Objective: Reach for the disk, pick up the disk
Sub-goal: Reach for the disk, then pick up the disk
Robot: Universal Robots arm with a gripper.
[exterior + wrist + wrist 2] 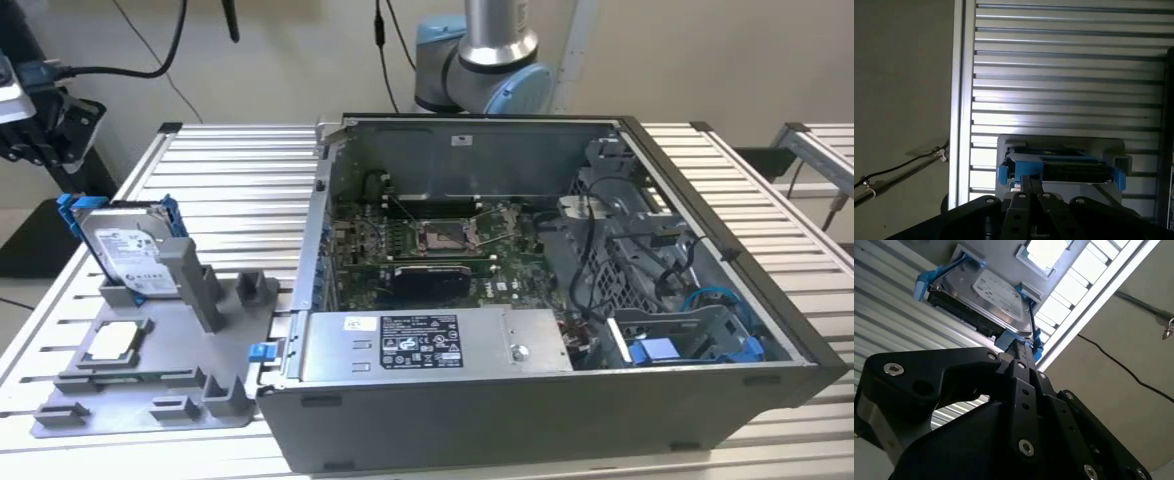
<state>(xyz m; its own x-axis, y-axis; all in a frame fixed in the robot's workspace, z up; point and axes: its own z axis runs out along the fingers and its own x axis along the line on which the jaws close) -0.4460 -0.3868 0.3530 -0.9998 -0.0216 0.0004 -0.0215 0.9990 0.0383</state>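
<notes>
While the slatted table [227, 170] carries the open computer case [534, 420] toward the exterior view's right, I see the grey fixture [147, 385] at its left, with the disk [131, 252] standing on edge at the fixture's far end. In the first wrist view the gripper [1029, 181] is close to the disk's blue bracket, and I cannot tell whether it is open or closed.

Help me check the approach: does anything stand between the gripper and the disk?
Nothing visible does. In the exterior view the gripper hangs above the disk, which stands upright in the grey holder, with open air between them.
</notes>
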